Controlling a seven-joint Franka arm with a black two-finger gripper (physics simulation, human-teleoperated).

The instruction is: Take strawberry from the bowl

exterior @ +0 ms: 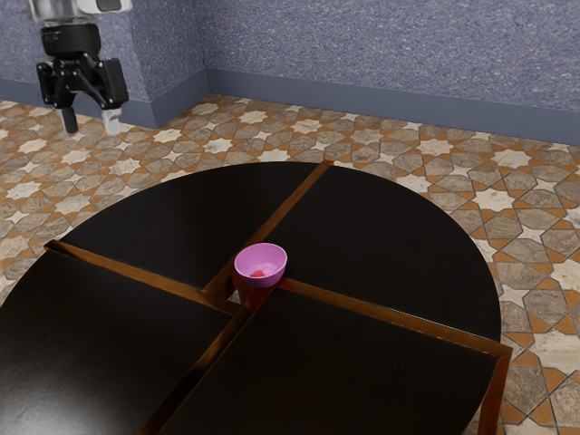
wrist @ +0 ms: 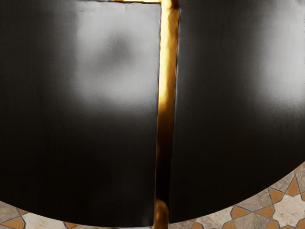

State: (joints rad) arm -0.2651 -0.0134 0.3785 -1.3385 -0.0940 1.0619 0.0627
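Observation:
High in the exterior view's upper left hangs my gripper (exterior: 91,125), its two fingers apart with nothing between them. It is well away from the pink bowl (exterior: 261,264), which stands upright near the middle of the round table. Inside the bowl, low down, lies the red strawberry (exterior: 258,273), partly hidden by the bowl's near wall.
The round black table (exterior: 390,236) has raised-looking brown wooden strips (exterior: 390,313) crossing it around the bowl. In the wrist view, the dark tabletop (wrist: 95,157) with one strip (wrist: 166,95) lies below my hand, and patterned floor (wrist: 286,210) borders its curved edge.

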